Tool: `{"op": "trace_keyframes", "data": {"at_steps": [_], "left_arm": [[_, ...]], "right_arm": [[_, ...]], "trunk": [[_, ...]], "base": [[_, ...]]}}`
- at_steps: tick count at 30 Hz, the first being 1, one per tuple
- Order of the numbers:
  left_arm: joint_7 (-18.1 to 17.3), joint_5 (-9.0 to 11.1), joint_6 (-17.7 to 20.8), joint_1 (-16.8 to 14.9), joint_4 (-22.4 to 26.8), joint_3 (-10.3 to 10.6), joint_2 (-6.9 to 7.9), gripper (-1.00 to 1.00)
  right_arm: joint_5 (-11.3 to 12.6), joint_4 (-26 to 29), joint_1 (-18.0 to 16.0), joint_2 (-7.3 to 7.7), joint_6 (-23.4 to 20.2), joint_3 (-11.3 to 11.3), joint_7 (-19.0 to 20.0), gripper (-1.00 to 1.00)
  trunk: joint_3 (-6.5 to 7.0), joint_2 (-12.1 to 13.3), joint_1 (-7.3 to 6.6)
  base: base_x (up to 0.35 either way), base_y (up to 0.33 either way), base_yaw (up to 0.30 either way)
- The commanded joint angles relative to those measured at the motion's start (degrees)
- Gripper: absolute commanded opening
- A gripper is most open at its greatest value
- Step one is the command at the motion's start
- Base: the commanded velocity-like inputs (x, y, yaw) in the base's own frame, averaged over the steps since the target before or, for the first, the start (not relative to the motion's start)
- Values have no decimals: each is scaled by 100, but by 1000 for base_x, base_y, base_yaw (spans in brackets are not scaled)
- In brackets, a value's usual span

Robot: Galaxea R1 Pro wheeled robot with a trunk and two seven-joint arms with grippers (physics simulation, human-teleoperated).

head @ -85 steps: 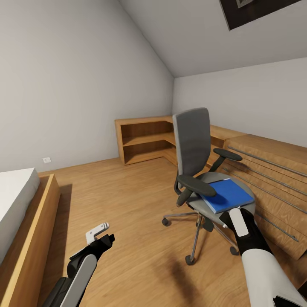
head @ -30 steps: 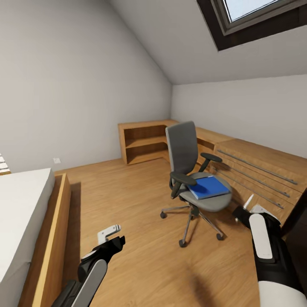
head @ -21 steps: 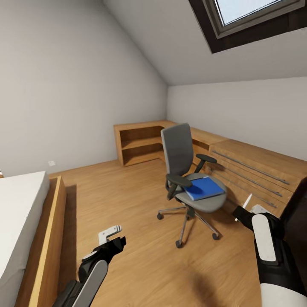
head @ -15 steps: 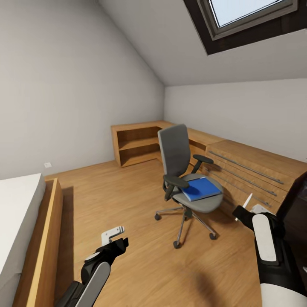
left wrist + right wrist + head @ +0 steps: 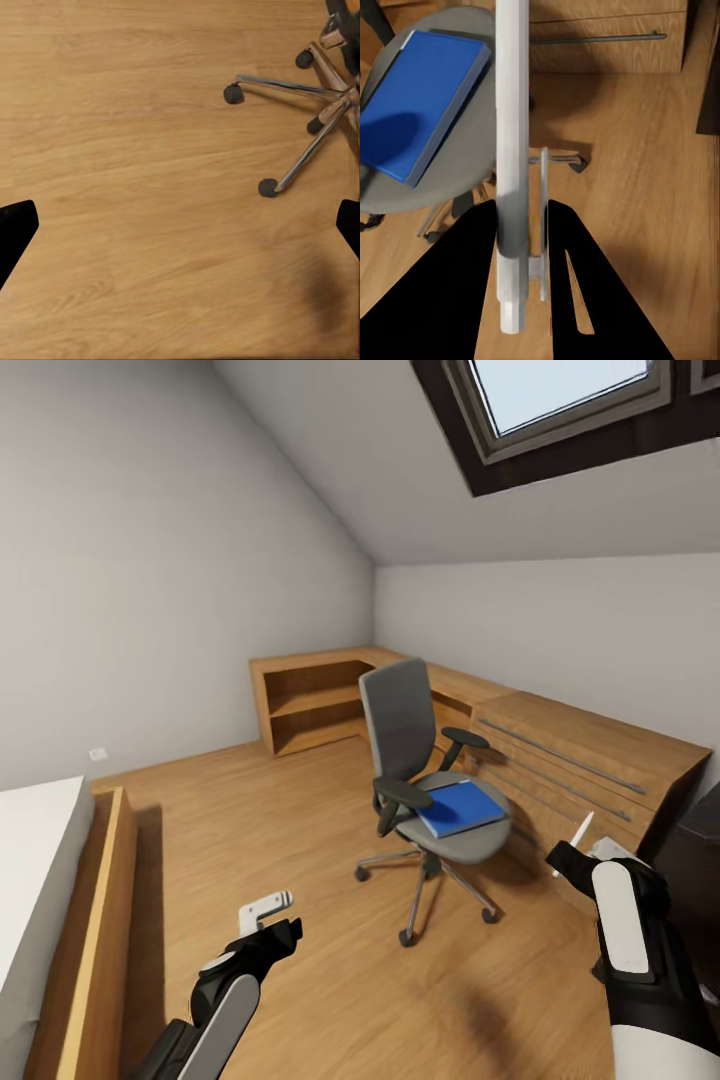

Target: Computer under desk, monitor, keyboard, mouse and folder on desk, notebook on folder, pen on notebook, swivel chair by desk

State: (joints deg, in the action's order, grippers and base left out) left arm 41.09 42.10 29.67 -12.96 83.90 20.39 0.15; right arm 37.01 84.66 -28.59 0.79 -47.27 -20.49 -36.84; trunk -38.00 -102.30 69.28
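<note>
Mid-floor, btwn the bed and the low light-wood cabinets [image 5: 590,755], we see the swivel chair [image 5: 420,760] w/ its back toward the corner shelves [image 5: 310,705]. On its grey seat lies the folder [image 5: 458,809], flat, bright blue, toward the seat's front edge, just beside the near armrest.

Our right gripper [image 5: 522,225] is clamped on a slim white stick, prob. the pen [image 5: 512,135] but we can't be sure at this res. Both black fingers [image 5: 472,285] press its lower end; the shaft runs out past the tips. In the right wrist view the shaft crosses over the seat's edge, w/ the folder [image 5: 424,101] off to one side of the fingers, well apart from them and lower down. In the head view the right gripper [image 5: 572,852] hangs near the cabinet front, off the chair's side.

Our left gripper [image 5: 272,917] is low over the wood floor [image 5: 250,820], fingers [image 5: 16,229] spread wide, nothing btwn them; the chair's chrome base [image 5: 300,112] and castors sit ahead of it.
</note>
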Motion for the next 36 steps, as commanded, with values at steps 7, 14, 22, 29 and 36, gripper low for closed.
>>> {"op": "trace_keyframes", "data": {"at_steps": [7,14,22,29,36], "left_arm": [[62,51,13,-5,-11,112,-3,100],[65,56,13,-5,-79,140,-7,100],[74,53,4,-5,-126,180,-14,100],[75,53,4,-5,-130,239,-12,100],[69,53,-5,-5,-137,352,-11,100]], "right_arm": [[61,6,-6,10,-17,-6,-61,-100],[54,24,-6,17,-17,-8,-61,-100],[52,62,-6,26,-19,-15,-61,-100],[46,76,-6,26,-15,-24,-61,-100],[69,19,-6,86,-13,-462,-20,-100]], "trunk": [[120,279,-155],[246,560,-309],[389,881,-484],[461,1041,-572],[461,1041,-572]], "base": [[0,0,-252],[45,0,-262],[261,0,-263],[320,0,-264],[203,0,-208]]}}
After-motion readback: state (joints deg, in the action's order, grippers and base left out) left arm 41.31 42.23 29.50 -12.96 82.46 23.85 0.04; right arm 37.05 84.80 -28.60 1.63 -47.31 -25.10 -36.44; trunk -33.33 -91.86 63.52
